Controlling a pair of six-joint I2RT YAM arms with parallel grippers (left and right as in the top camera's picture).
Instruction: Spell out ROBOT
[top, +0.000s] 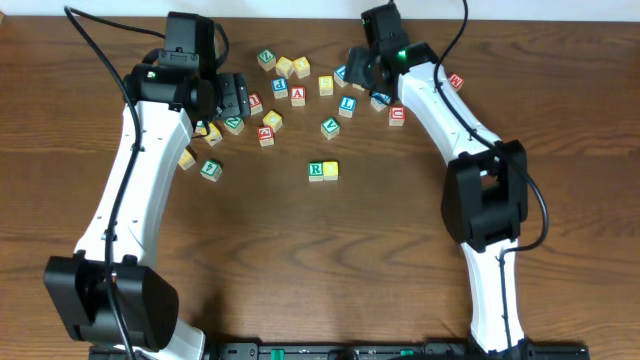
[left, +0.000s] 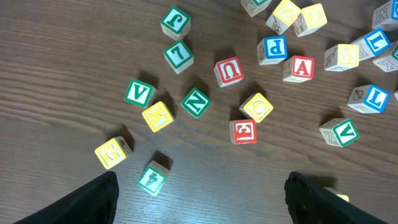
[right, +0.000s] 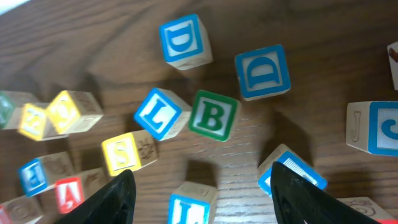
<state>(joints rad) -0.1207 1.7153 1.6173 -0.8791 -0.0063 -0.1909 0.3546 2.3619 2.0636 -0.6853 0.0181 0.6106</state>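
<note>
Wooden table (top: 300, 260) | R cube (top: 316, 171) touching yellow cube (top: 331, 170) | left hand (left: 202, 185) wide | right hand (right: 202, 177) parted near B cube (right: 213, 116)

The bench (top: 400, 260) is showing dark brown wood with fine grain lines. The R cube (top: 316, 170) is wearing a green frame, and the yellow cube (top: 331, 170) touching it is showing a plain yellow face. The B cube (right: 214, 116) is also showing green, the A cube (left: 301, 67) red, a D cube (right: 263, 71) blue. The arms (top: 130, 190) are showing white shells with black joints.
</note>
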